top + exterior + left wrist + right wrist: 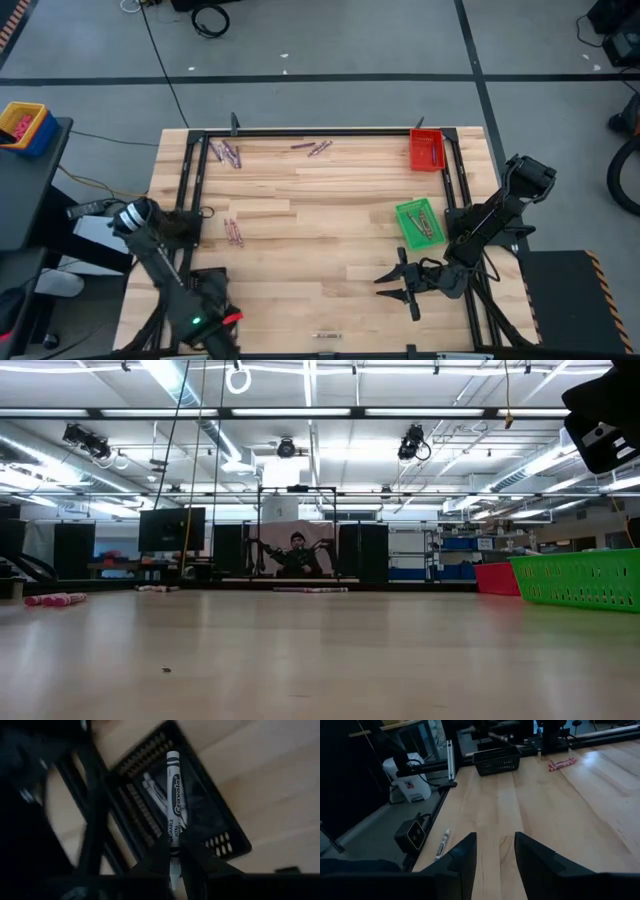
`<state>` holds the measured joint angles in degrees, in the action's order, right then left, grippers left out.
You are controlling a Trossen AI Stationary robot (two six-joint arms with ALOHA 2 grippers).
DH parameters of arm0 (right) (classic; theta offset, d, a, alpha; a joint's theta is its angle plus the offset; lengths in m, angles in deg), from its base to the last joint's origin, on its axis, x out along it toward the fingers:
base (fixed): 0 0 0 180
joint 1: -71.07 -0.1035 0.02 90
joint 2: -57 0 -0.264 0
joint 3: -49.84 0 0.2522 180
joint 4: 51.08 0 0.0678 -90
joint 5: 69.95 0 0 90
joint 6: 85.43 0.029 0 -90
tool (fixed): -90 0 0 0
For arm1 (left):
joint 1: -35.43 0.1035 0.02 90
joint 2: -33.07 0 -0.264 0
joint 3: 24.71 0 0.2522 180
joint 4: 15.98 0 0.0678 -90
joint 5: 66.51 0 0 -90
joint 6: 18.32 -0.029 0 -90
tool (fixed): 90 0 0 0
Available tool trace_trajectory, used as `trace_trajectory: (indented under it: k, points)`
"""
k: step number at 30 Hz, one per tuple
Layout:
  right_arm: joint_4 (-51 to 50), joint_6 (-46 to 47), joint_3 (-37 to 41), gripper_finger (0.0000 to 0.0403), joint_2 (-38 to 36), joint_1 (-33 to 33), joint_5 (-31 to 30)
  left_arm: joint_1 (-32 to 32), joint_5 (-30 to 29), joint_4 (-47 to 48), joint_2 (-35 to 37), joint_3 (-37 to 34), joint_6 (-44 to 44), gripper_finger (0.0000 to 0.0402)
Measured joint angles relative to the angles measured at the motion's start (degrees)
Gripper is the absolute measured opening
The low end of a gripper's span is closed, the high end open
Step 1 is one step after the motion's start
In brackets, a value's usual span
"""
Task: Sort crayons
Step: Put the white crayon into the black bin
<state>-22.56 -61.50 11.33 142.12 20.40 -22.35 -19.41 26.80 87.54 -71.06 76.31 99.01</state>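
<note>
Left pincer (172, 857) grips a pale grey paper-wrapped crayon (173, 795) above the black slotted plastic tray (220, 815), which holds pale crayons already. Right pincer (403, 283) open, empty. Maroon crayons (232, 232) remain loose on the wooden surface (320, 200); sorting judged partway.

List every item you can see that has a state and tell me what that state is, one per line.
Left gripper: shut on a white crayon, above the black tray.
Black tray: holds white crayons.
Right gripper: open, empty, over bare table.
Green tray: holds crayons.
Red tray: contents hard to tell.
Loose white crayon: lying at the table edge.
Maroon crayons: lying unsorted.
</note>
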Motion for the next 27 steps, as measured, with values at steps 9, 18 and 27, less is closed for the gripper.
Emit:
trace_trajectory:
  k: [9,18,27]
  points:
    - [0.06,0.17,0.0,0.0137,0.0,0.54,-0.04,-3.43,3.56,-7.56,-0.16,-8.32,15.36,0.0036]
    - [0.07,0.93,0.0,0.0137,0.0,0.83,-0.04,3.72,4.36,-21.02,-0.16,-20.39,11.91,0.0036]
    - [0.06,2.11,0.0,0.0137,0.0,-1.26,0.44,6.57,8.49,-23.58,-0.16,-24.38,5.95,0.0066]
